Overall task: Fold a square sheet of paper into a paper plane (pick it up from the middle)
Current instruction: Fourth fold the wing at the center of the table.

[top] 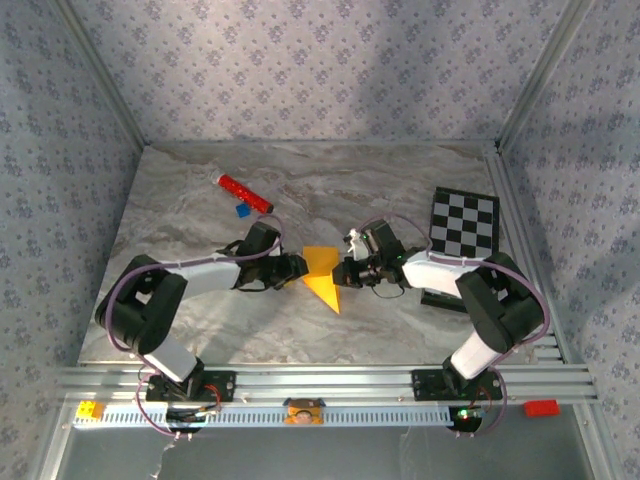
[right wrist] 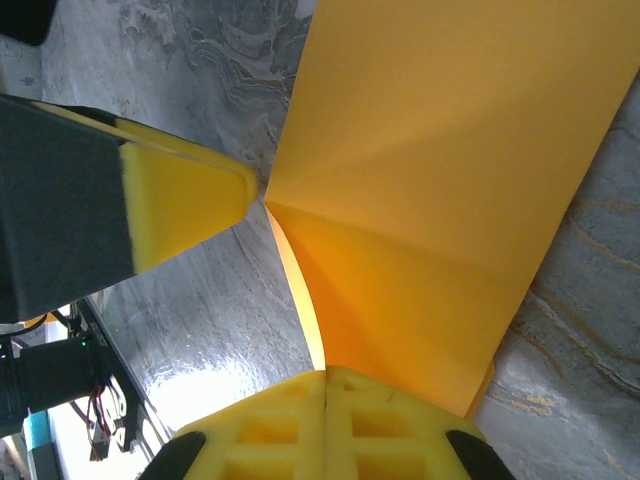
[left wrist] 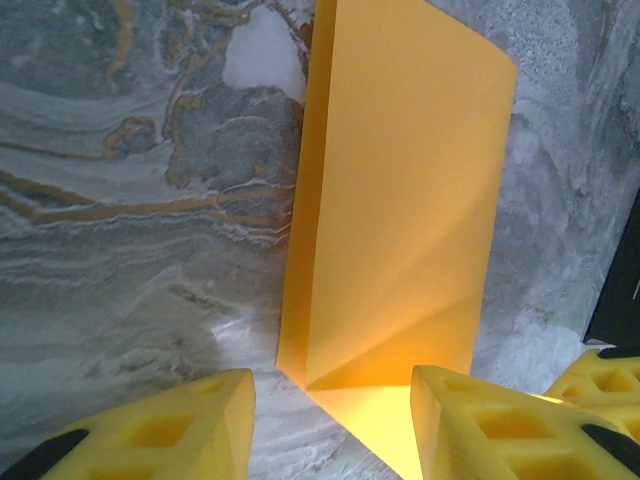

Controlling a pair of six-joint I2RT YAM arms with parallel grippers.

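the sheet of paper (top: 322, 272), orange-yellow and already creased, lies in the middle of the table (top: 200, 180), between the two grippers. from above it reads as a short block at the far end that narrows to a point towards the near edge. in the left wrist view it is a long folded strip with a diagonal crease near its close end. that end looks raised a little off the marble, with light glowing beneath it. i cannot tell whether the far end lies flat.

the right gripper (top: 345, 272) comes in from the right. in its own wrist view its yellow foam pads (right wrist: 390, 425) are pressed together with the paper's edge pinched in the seam between them. the left gripper (top: 298, 268) meets the sheet from the other side. its fingers (left wrist: 170, 430) are partly open, with the paper's creased corner in the gap. in the right wrist view one of its fingertips (right wrist: 190, 205) touches the paper right at the point where the creases meet.

well apart from this, a red cylinder (top: 245, 193) lies towards the far left with a small blue piece (top: 241, 211) just beside it. a black-and-white checkered board (top: 464, 222) sits at the right.
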